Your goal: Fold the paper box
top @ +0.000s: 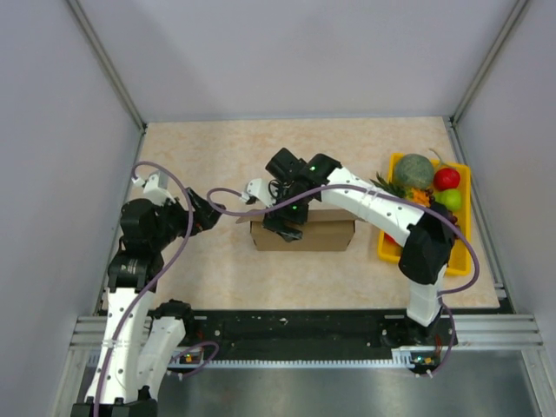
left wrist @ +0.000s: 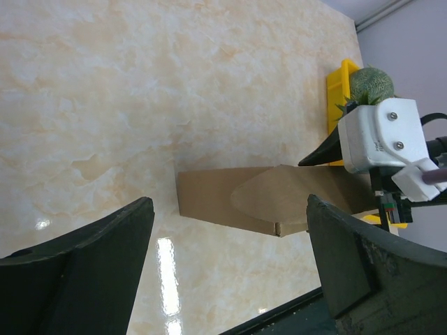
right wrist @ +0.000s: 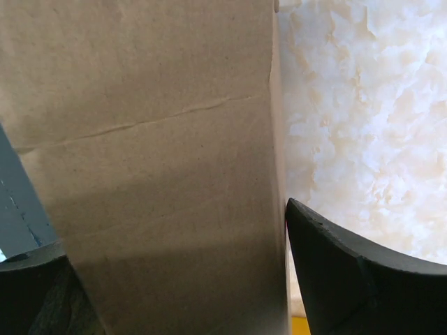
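paper box (top: 326, 233): light, thin card, creases easily; hold by edges
left gripper (left wrist: 229, 230): spread, empty
right gripper (right wrist: 171, 230): astride paper box, clamp unclear

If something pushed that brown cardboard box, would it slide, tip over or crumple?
Probably light: the box looks like thin brown cardboard. It would likely slide rather than tip, since it lies long and low on the glossy table. A hard squeeze might dent it; one face shows a crease.
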